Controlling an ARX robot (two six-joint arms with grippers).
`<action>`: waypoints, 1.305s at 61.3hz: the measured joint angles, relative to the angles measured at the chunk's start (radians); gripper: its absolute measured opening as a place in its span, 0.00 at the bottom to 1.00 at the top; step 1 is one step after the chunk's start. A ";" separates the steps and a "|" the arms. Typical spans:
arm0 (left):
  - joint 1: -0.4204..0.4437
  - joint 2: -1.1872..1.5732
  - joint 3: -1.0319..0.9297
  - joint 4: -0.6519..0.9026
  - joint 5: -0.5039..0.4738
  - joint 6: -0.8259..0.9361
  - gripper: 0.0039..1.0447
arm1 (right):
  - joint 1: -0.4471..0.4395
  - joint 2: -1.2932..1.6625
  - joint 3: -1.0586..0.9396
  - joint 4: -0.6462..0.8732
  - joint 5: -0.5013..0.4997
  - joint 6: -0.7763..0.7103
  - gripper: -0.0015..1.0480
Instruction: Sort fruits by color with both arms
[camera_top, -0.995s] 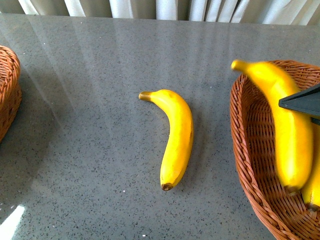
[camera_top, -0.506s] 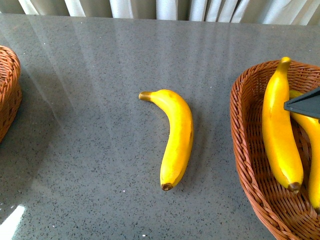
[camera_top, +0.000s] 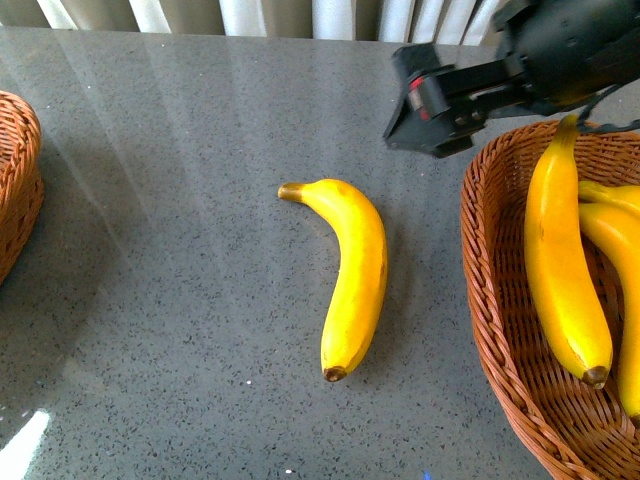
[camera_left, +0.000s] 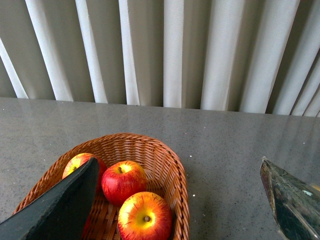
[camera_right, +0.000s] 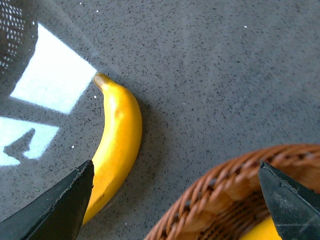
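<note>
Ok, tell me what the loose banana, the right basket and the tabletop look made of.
Loose banana: glossy, even yellow skin, possibly plastic. Right basket: brown woven wicker, weave visible. Tabletop: polished grey speckled stone or composite, mirroring the curtains.

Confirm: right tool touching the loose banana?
Apart. Front view: right tool sits beyond the banana, bare table between them.

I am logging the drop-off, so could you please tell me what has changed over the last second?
The right gripper let go of its banana, which now lies in the right basket. The gripper, open, has swung left, out past the basket's rim and over the table. The table banana and the left basket stayed put.
</note>
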 joint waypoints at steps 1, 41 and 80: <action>0.000 0.000 0.000 0.000 0.000 0.000 0.91 | 0.006 0.007 0.005 -0.001 0.002 -0.003 0.91; 0.000 0.000 0.000 0.000 0.000 0.000 0.91 | 0.097 0.275 0.157 -0.052 0.100 -0.081 0.91; 0.000 0.000 0.000 0.000 0.000 0.000 0.91 | 0.158 0.228 0.012 0.013 0.106 -0.045 0.58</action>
